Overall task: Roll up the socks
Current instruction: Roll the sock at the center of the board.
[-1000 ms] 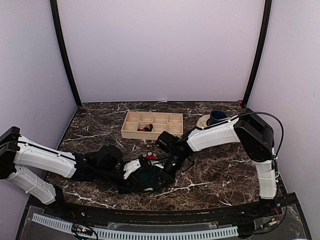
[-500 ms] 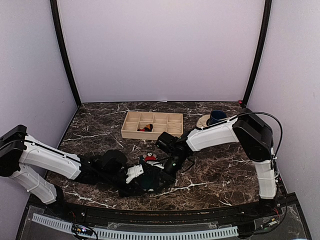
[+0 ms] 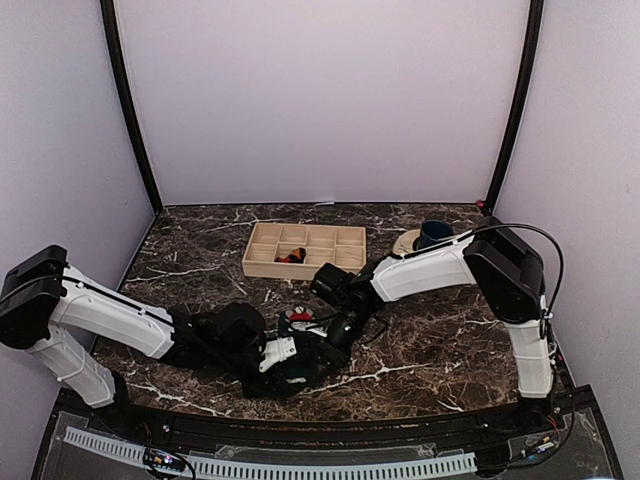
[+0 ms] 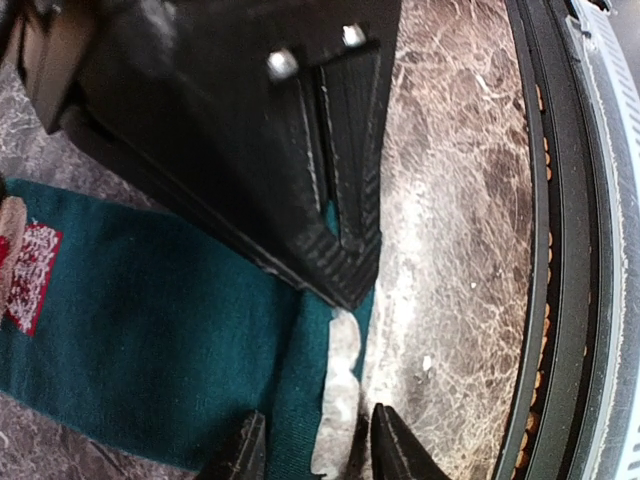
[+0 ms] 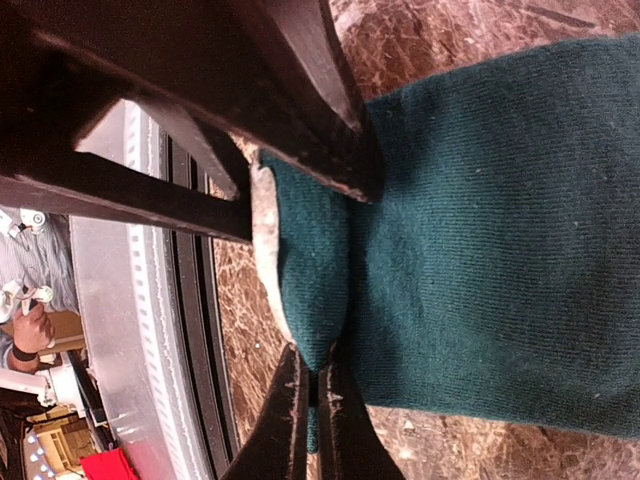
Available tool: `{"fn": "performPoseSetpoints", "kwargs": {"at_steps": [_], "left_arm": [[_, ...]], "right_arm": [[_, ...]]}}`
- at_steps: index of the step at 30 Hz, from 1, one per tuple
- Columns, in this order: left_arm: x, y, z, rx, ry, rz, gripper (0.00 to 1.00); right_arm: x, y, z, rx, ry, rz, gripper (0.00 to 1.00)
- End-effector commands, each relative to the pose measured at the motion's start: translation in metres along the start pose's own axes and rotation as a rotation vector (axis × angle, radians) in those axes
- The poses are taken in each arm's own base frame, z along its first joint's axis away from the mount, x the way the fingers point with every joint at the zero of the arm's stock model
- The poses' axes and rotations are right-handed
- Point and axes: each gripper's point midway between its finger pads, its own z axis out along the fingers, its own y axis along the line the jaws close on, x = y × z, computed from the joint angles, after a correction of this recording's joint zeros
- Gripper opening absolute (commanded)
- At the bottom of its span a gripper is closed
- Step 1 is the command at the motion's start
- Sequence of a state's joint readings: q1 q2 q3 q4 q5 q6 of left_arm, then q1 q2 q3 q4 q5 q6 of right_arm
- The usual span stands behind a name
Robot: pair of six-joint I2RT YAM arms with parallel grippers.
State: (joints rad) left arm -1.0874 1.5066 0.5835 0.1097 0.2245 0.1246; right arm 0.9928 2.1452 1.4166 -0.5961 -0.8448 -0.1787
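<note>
The teal-green sock (image 3: 303,366) lies flat near the table's front edge, its red-and-white Santa patch (image 3: 300,318) toward the far side. My right gripper (image 3: 336,336) is shut on a pinched fold of the sock's end (image 5: 312,300), close to the sock's white tip (image 5: 263,230). My left gripper (image 3: 291,353) is open, its jaws either side of that white tip (image 4: 338,400) on the teal sock (image 4: 150,330). The two grippers almost touch. The black and orange-red argyle sock (image 3: 292,257) lies in a compartment of the wooden tray.
The wooden compartment tray (image 3: 256,262) stands at the back centre. A blue cup (image 3: 435,233) on a plate stands at the back right. The black front rail (image 3: 300,425) runs just beyond the sock's end, as the left wrist view (image 4: 560,250) shows.
My left arm has slid to the right along the sock, bringing its gripper up against the right gripper. The right gripper has stayed shut on the sock, almost still.
</note>
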Motion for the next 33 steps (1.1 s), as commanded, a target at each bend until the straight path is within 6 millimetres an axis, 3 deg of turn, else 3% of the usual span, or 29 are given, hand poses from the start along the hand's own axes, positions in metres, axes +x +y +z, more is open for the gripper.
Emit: {"fn": "performPoseSetpoints", "kwargs": {"at_steps": [1, 7, 20, 33], "left_arm": [[-0.001, -0.004, 0.001, 0.012, 0.021, 0.018, 0.37], [-0.002, -0.002, 0.002, 0.005, 0.035, 0.016, 0.29], [-0.01, -0.003, -0.004, 0.009, 0.013, 0.0, 0.32], [-0.003, -0.006, 0.004, 0.037, 0.059, -0.019, 0.17]], "right_arm": [[-0.003, -0.001, 0.0, -0.026, -0.004, -0.003, 0.0], [-0.001, -0.002, 0.001, -0.024, 0.002, 0.003, 0.0], [0.001, -0.003, 0.003, -0.026, 0.008, 0.01, 0.0], [0.003, -0.006, 0.004, -0.019, 0.014, 0.025, 0.0]]}}
